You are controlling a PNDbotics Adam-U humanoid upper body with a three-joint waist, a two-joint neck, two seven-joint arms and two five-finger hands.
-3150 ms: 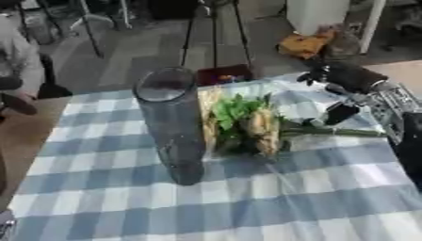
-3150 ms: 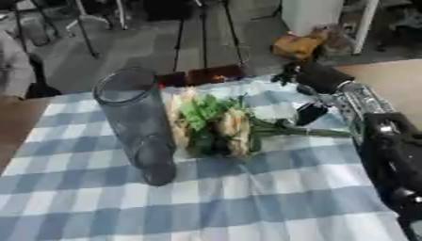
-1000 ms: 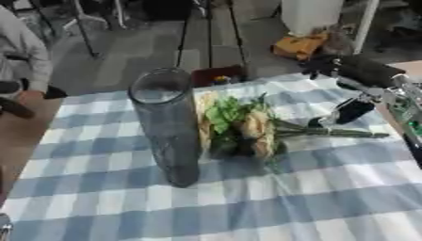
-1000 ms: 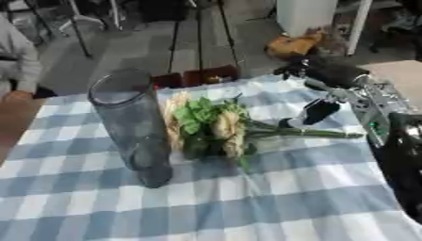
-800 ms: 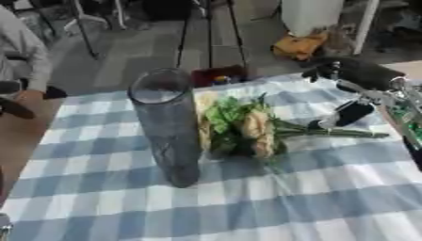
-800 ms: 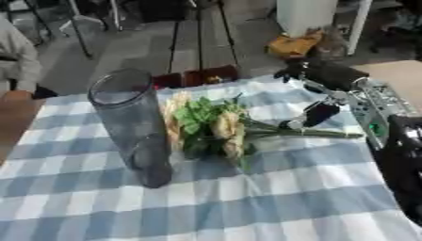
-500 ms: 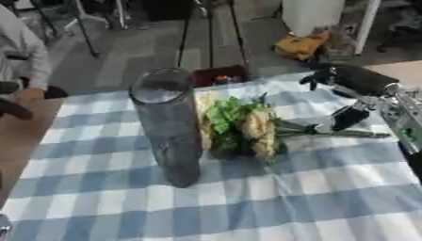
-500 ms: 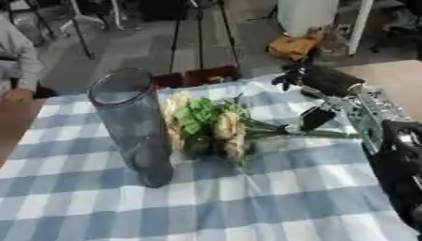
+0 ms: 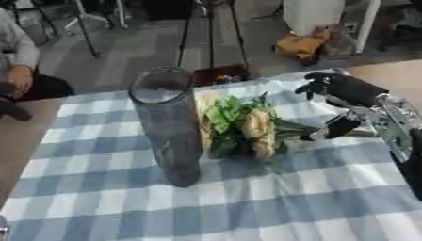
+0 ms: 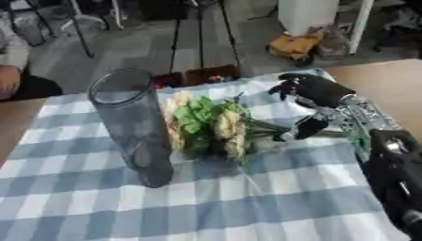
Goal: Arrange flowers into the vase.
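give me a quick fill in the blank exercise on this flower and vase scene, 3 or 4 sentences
1. The tall glass vase stands upright on a cloth with a blue and white ____ pattern.
2. The bunch of flowers lies on the cloth to the ____ of the vase.
3. No flowers are in the vase: it is ____.
4. The right hand is at the ____ end of the bunch.

Missing words: checked; right; empty; stem

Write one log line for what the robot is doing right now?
right robot hand: thumb at flower stems, grip unclear | bouquet: lying on checked tablecloth | vase: upright, empty, beside bouquet | left robot hand: partly seen at left edge
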